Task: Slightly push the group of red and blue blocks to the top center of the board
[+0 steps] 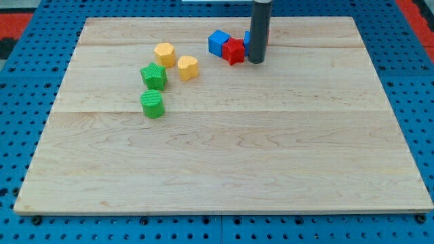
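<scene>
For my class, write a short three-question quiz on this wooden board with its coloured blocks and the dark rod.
1. True or false: my tip stands at the view's right of the red star-shaped block.
2. How many green blocks lie on the wooden board?
3. Which block lies nearer the view's top: A, the yellow hexagonal block; B, the green round block?

Key
1. True; the blue cube block sits on the red one's other side.
2. Two, counting the green ridged block.
3. A.

A pale wooden board (224, 169) lies on a blue pegboard surface (20, 135).
</scene>
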{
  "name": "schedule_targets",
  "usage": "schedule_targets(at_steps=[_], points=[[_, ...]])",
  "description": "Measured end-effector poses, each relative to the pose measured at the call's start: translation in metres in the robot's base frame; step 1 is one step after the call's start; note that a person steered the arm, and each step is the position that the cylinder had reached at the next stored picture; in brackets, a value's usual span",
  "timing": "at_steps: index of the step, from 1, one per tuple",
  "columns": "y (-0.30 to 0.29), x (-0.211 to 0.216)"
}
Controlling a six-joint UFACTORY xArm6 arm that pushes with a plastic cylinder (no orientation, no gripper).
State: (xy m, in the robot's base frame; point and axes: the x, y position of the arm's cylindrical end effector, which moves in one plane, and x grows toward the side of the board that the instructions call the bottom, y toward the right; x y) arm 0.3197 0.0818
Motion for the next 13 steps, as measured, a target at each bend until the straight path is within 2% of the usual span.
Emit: schedule_targets(at_steps=[1, 3, 5, 6, 7, 8, 10, 12, 13], points=[[0.001, -0.012], [-0.083, -0.047], [-0.094, -0.017], [-0.094, 0.023], [-0.113, 0.034], [-0.137, 0.027], [-0.135, 0.005], [-0.098, -0.019], [-0.046, 0.007]])
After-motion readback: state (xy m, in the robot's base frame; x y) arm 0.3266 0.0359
